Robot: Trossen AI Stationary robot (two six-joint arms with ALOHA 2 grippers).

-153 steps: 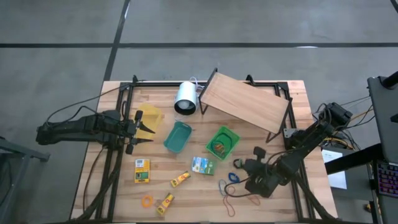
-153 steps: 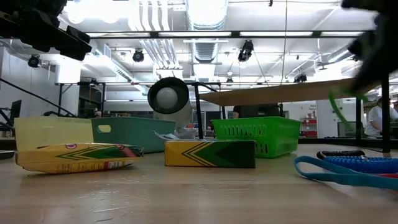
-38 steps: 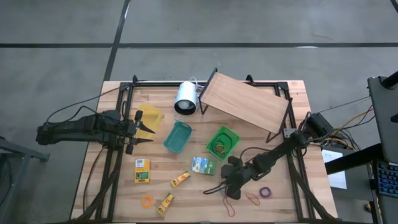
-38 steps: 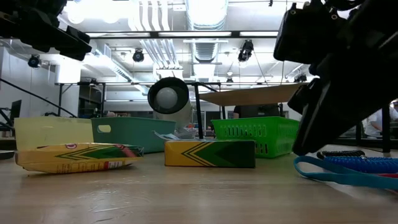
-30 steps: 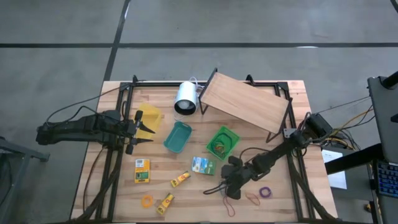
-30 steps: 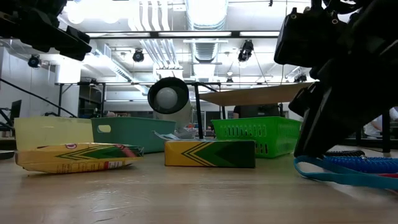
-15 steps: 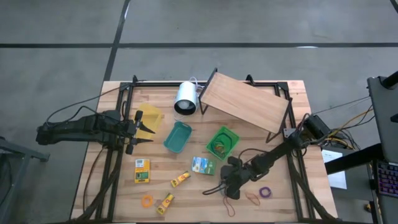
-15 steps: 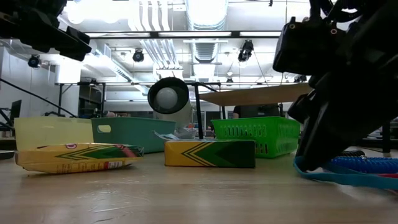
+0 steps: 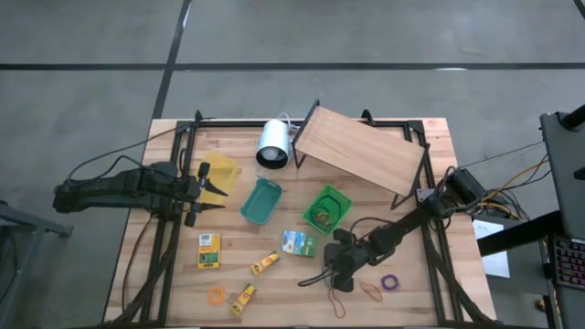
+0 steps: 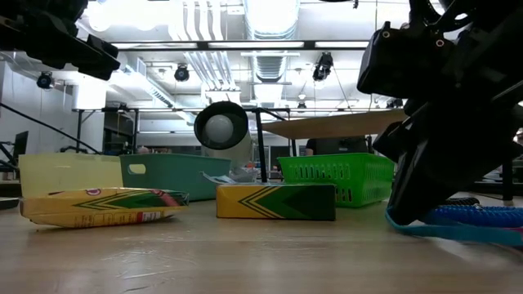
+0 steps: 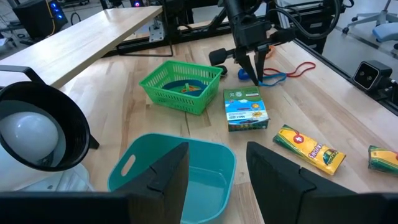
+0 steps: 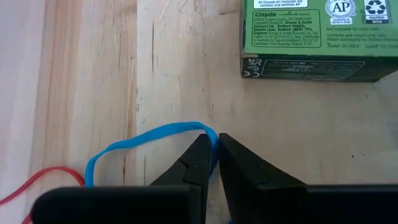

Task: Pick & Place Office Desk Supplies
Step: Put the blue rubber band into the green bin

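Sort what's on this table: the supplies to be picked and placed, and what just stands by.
Job:
blue rubber band, pinched by the right gripper
green-and-white packet
yellow boxes
small yellow crayon boxes

Standing by:
white cylinder
slanted wooden board
left gripper, open

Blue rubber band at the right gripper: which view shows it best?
Right wrist view: the blue rubber band sits pinched between the right gripper tips. The low view shows a strip; the left wrist view a small loop; the high view hides it.
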